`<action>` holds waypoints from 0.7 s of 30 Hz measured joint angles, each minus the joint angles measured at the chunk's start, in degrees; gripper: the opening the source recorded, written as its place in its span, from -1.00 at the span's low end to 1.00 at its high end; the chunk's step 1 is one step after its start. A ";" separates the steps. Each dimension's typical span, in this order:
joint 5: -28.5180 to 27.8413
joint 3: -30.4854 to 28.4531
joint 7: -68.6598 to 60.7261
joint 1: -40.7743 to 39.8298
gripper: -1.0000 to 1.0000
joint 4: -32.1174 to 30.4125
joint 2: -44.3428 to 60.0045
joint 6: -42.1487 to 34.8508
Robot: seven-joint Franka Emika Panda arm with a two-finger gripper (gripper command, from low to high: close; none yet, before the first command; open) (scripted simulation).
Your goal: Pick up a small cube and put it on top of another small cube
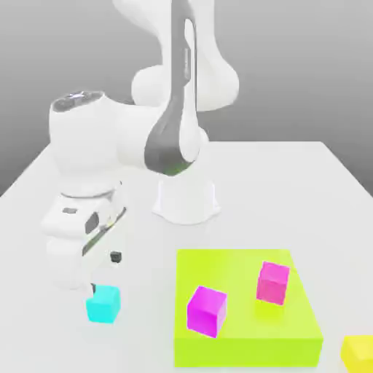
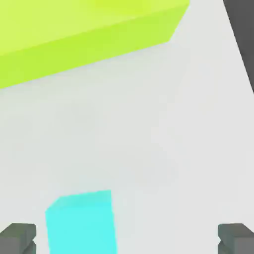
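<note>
The small cyan cube (image 1: 103, 304) sits on the white table near the front, toward the exterior view's left. My gripper (image 1: 97, 286) hangs just above and slightly behind it, pointing down. In the hand view the cyan cube (image 2: 82, 223) lies between the two dark fingertips (image 2: 18, 239), closer to one of them than to the other. The gripper (image 2: 126, 241) is open, its fingers stand wide apart, and nothing is held. Two magenta cubes (image 1: 206, 311) (image 1: 273, 282) rest on a lime-green slab (image 1: 240, 350).
The lime-green slab (image 2: 74, 44) is a low raised block to the exterior view's right of the cyan cube. A yellow cube (image 1: 358, 351) lies at the front right corner. The arm's white base (image 1: 186, 200) stands behind, mid-table.
</note>
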 joint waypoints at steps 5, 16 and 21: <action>7.93 6.81 -8.68 -5.57 0.00 0.95 6.28 4.00; 20.30 20.40 -18.21 -16.47 -1.00 3.53 14.73 9.60; 17.55 17.22 -16.13 -13.92 -1.00 2.94 12.74 8.24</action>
